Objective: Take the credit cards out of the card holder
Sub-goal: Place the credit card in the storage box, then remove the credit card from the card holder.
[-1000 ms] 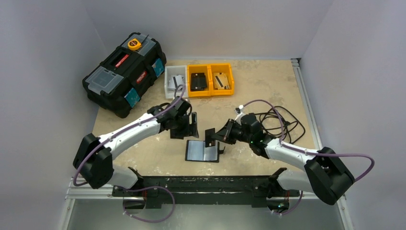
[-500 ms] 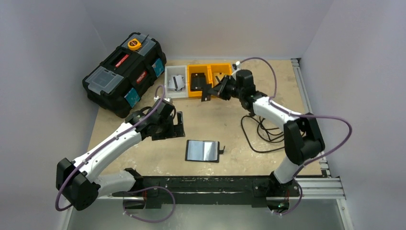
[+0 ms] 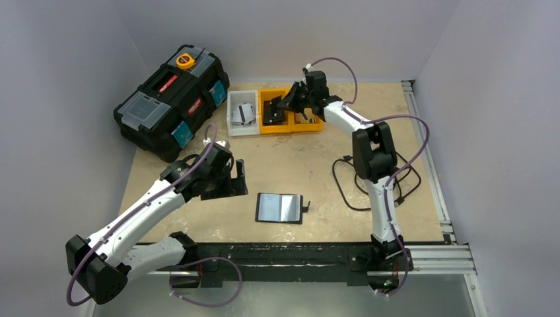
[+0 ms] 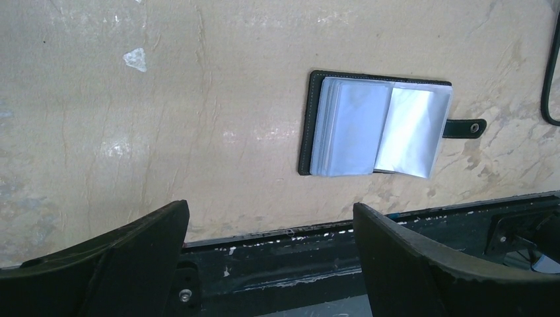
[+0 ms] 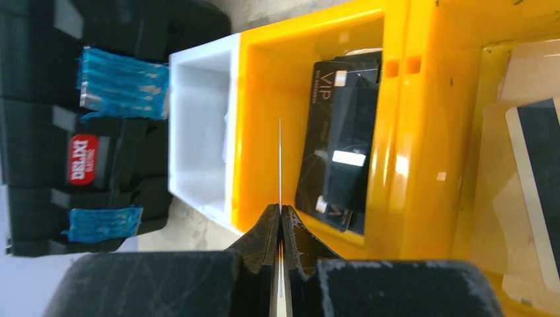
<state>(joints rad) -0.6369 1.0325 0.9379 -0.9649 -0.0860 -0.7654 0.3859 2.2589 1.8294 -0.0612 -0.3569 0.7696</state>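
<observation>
The black card holder lies open on the table near the front edge, snap tab to the right. In the left wrist view the card holder shows pale bluish-white plastic sleeves with no cards visible in them. My left gripper is open and empty, to the left of the holder; in its own view the holder lies ahead and to the right. My right gripper is shut on a thin card, seen edge-on, over the left yellow bin.
A white bin and two yellow bins stand at the back; black cards lie in the left yellow one. A large black toolbox is back left. A black cable lies right. A black rail runs along the front.
My right arm swung from beside the card holder to the far bins, carrying a card. My left arm drew back to the left, away from the holder.
</observation>
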